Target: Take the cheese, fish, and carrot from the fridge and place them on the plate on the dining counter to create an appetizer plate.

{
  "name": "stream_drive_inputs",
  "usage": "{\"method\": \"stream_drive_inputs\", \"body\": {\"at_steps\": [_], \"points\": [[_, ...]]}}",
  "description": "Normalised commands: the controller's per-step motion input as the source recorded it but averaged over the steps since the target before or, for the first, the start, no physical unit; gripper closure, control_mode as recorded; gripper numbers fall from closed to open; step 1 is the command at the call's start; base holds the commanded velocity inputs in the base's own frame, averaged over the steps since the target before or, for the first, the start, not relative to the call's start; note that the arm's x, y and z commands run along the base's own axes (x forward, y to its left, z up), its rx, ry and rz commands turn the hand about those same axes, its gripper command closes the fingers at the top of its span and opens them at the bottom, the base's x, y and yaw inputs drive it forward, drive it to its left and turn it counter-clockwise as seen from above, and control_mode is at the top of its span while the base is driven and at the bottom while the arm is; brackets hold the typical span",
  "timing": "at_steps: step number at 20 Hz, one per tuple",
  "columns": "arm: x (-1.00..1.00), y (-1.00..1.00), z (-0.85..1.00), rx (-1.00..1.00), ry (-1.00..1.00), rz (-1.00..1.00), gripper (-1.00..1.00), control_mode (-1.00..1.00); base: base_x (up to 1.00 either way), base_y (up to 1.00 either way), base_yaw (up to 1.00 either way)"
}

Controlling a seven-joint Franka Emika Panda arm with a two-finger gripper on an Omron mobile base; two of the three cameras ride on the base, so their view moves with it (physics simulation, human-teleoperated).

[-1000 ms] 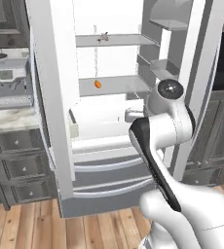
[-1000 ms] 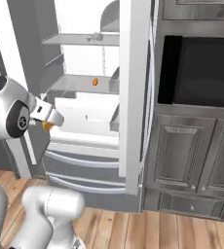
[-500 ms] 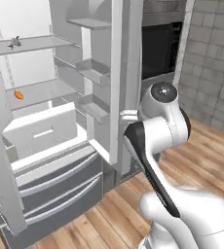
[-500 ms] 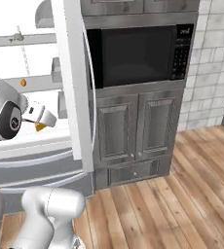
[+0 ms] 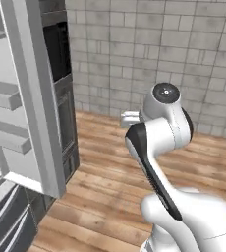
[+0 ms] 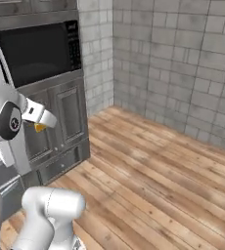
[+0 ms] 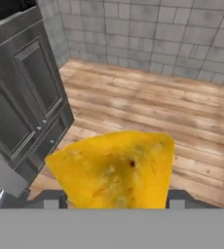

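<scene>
I have the cheese [image 7: 115,168] in the gripper [image 7: 115,198], and the hand view makes that plain: the yellow wedge sits between the two dark fingertips [image 7: 53,198], which press in on it from either side, so the pincer is clamped on the cheese. From the right base view I see a scrap of the same yellow [image 6: 39,128] tucked under the hand [image 6: 36,113], held up off the floor at about the height of the oven cabinet [image 6: 60,122] doors.

The step in hand, as I judge it, is the carry: the first of the three foods is out of the fridge [image 5: 29,98] and on its way to the plate. The fridge stands open at the left edge of the left base view, its white door and grey shelves beside the arm. Ahead of me are bare wooden floor [image 6: 153,180] and a tiled wall [image 6: 183,63] (no dining counter or plate to be seen from here, so I cannot say how far off they lie).

What comes next calls for patience more than skill. I need to bring the base round until the marble island and its plate come into view, keep the hand level and the grip firm so the wedge does not slip, then lower it over the plate before letting go. The fish and carrot remain to be fetched.
</scene>
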Motion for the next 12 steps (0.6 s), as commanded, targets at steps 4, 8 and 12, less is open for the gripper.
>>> {"method": "stream_drive_inputs", "body": {"at_steps": [4,8,12], "points": [[0.0,0.0,0.0,0.0,0.0,0.0,1.0,1.0,-0.41,0.0,-0.86],[0.0,0.0,0.0,0.0,0.0,0.0,1.0,1.0,-0.33,-0.02,-0.85],[0.0,0.0,0.0,0.0,0.0,0.0,1.0,1.0,-0.23,-0.01,-0.82]]}}
